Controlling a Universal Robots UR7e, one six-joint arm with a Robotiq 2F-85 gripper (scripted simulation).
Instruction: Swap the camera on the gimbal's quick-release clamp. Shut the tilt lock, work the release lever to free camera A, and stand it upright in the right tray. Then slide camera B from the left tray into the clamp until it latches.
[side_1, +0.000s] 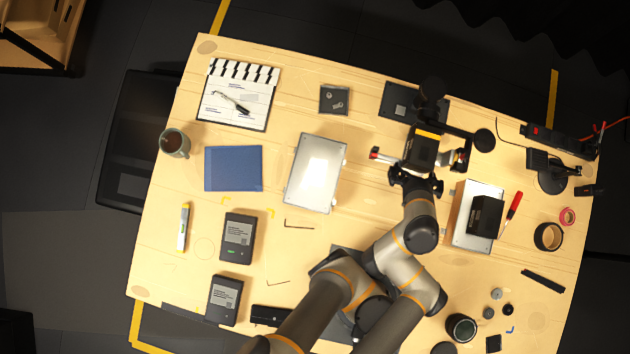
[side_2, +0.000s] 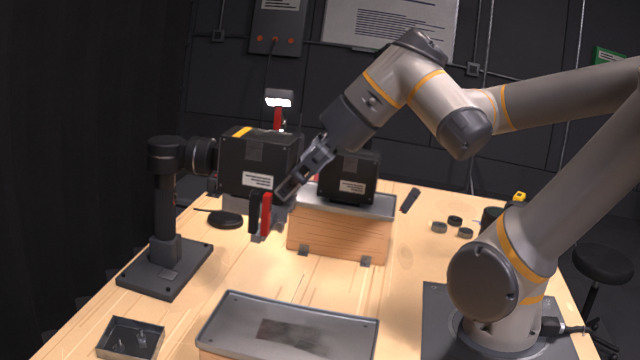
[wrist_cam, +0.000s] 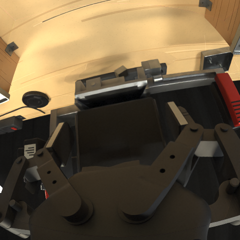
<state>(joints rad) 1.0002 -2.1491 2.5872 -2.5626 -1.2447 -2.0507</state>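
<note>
At the far middle of the bench the gimbal (side_2: 165, 200) stands on its post, with camera A (side_2: 257, 160), a black box with a yellow strip on top, sitting in the quick-release clamp (wrist_cam: 112, 88). A red release lever (side_2: 266, 214) hangs below the clamp. My gripper (side_2: 292, 182) is open and empty, its fingers spread either side of camera A's body (wrist_cam: 120, 130). Camera B (side_1: 485, 216) sits on a tray on a wooden block (side_2: 340, 225) just beyond. The other steel tray (side_1: 315, 172) lies empty nearer the bench's middle.
A clapperboard (side_1: 239, 93) lies at the far corner with a mug (side_1: 174, 142) and a blue pad (side_1: 233, 168) near it. A small parts tray (side_2: 131, 338) sits by the gimbal's base. A red screwdriver (side_1: 512, 205), tape rolls (side_1: 548, 236) and lens caps crowd the other end.
</note>
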